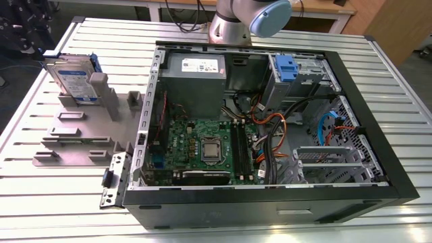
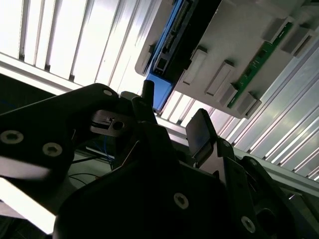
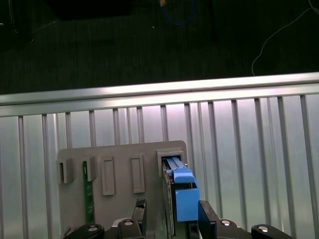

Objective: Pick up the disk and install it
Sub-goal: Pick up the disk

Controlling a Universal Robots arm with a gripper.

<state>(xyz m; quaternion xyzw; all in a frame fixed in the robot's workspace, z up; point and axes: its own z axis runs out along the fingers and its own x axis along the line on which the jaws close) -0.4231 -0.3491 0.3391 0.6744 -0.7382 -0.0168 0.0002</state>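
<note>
Standing upright on edge, one disk (image 1: 73, 81) is sitting in one grey slotted holder (image 1: 74, 136) on the slatted metal surface (image 1: 34, 202), just beside one open computer case (image 1: 270, 207), toward the exterior view's left. In the first wrist view, the pincer (image 3: 173, 219) is hovering with its two fingers (image 3: 207, 215) apart, flanking the disk.

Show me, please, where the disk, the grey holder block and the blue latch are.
disk (image 1: 72, 81): exterior view, its labelled face.
grey holder block (image 1: 94, 126): exterior view, its flat base.
blue latch (image 1: 286, 68): exterior view, its front face.
</note>
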